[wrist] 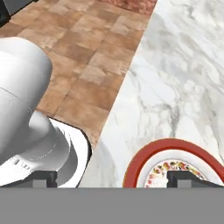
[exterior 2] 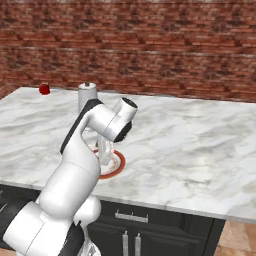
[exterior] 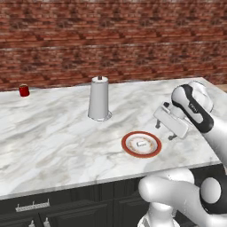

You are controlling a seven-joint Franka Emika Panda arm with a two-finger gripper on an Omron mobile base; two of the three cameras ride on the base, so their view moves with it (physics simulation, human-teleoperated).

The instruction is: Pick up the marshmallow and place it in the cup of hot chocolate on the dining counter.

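The marshmallow [exterior: 142,143] is a tiny white block lying in the middle of the round red-rimmed plate [exterior: 133,152] near the front edge of the marble dining counter [exterior: 57,133]. My gripper [exterior: 164,132] hangs just right of the plate and a little above it, open, with nothing between its fingers. In the hand view the two fingertips [wrist: 43,178] stand far apart, and the plate's red rim [wrist: 144,157] curves in at the lower right. The red cup of hot chocolate [exterior: 24,90] stands far off at the counter's back left corner, also seen small as the cup [exterior 2: 44,89].
A tall grey conical canister [exterior: 99,98] with a knob stands behind the plate, between it and the cup. The counter's front edge runs close to the plate, with brown tiled floor [wrist: 78,52] below. A brick wall [exterior: 111,40] backs the counter.
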